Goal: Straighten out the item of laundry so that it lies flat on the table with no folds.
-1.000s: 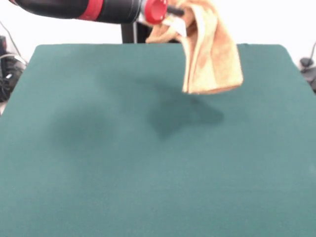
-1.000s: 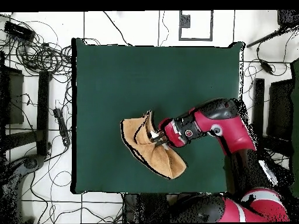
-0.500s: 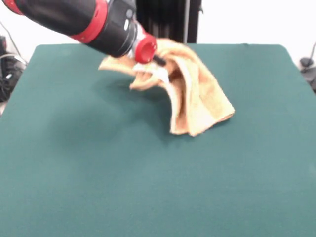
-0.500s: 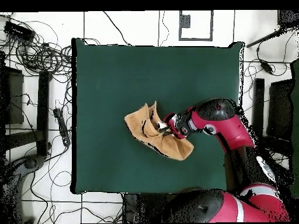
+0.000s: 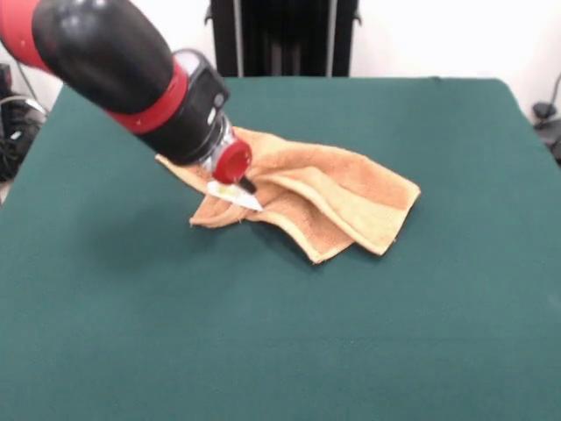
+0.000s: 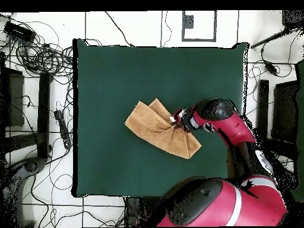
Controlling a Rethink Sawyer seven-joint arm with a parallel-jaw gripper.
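1. From my station I see the gripper [image 5: 248, 186] low over the towel, at the end of the red and black arm [image 5: 131, 70]. A red round cap and a short dark tip are all that show of it, so I cannot tell how far open it is or whether it has any cloth in its hold.

2. Right at that tip lies a small white tag [image 5: 235, 196] with a trace of yellow print. I cannot read the print.

3. The orange-tan towel [image 5: 333, 197] lies on the surface [image 5: 280, 351], not flat. In the front view a raised ridge runs from the gripper toward the towel's right end, and one layer overlaps another along the near edge. A short flap sticks out below the tag, toward the near-left.

4. In the overhead view the towel [image 6: 160, 127] sits about the middle of the surface [image 6: 119, 71], set on a slant, with a crease fanning out from the point where the gripper [image 6: 176, 118] meets its edge. It is well apart from all four edges of the surface.

5. The surface is covered in dark green cloth and is far bigger than the towel.

6. Off the surface, the overhead view shows black cables [image 6: 35, 53] lying on a white tiled floor [image 6: 119, 27].
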